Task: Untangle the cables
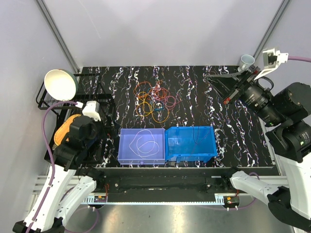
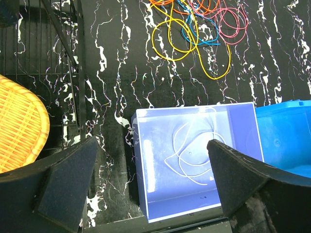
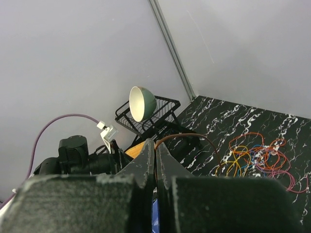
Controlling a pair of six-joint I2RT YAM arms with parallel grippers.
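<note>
A tangle of orange, yellow, red, pink and blue cables (image 1: 154, 101) lies mid-table; it also shows in the left wrist view (image 2: 194, 29) and the right wrist view (image 3: 257, 158). A white cable (image 1: 146, 141) lies coiled in the purple bin (image 1: 120, 145), also seen from the left wrist (image 2: 192, 155). The brown cable in my right gripper hangs over the blue bin (image 1: 209, 145). My left gripper (image 2: 153, 145) is open and empty over the purple bin's far left corner. My right gripper (image 3: 155, 145) is raised at the far right, shut on a brown cable (image 3: 194, 136) that arcs down toward the tangle.
A black wire rack (image 1: 48, 104) at the left holds a tilted white bowl (image 1: 60, 84) and a woven orange basket (image 2: 19, 126). A white cup (image 1: 247, 61) stands at the far right corner. The two bins sit side by side at the near edge.
</note>
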